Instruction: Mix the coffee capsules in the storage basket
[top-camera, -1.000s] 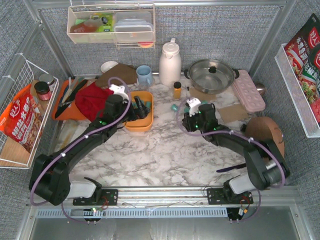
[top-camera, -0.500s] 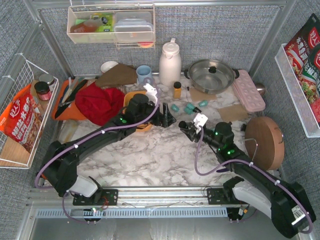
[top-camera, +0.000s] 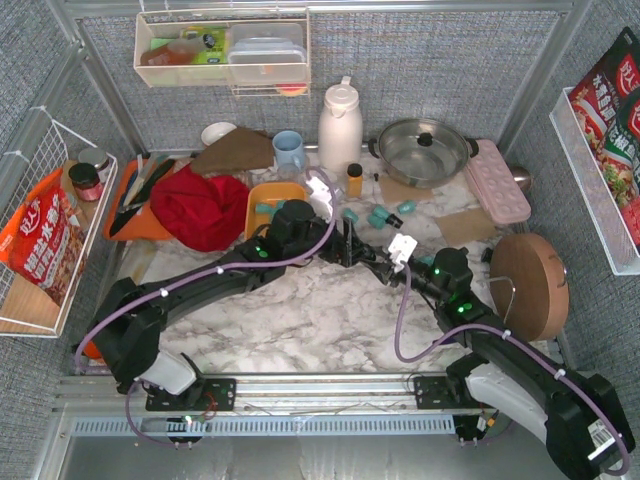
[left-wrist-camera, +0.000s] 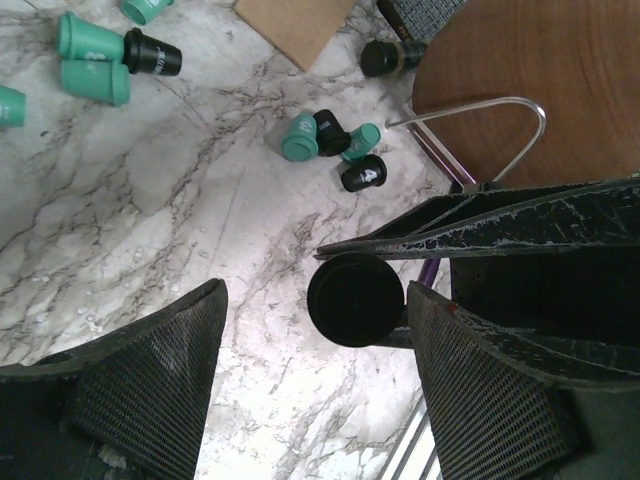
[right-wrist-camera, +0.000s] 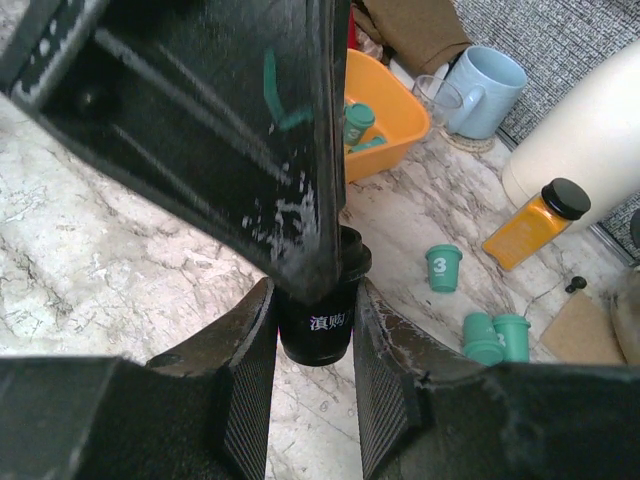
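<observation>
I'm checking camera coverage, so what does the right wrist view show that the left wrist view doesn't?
Only the right wrist view shows the storage basket with teal capsules in it, the blue mug, the white jug and the amber bottle. Only the left wrist view shows the round wooden board and a loose black capsule marked 4. Both show the right gripper with its fingers shut on a black capsule, the left gripper open around it, and the marble table.
</observation>
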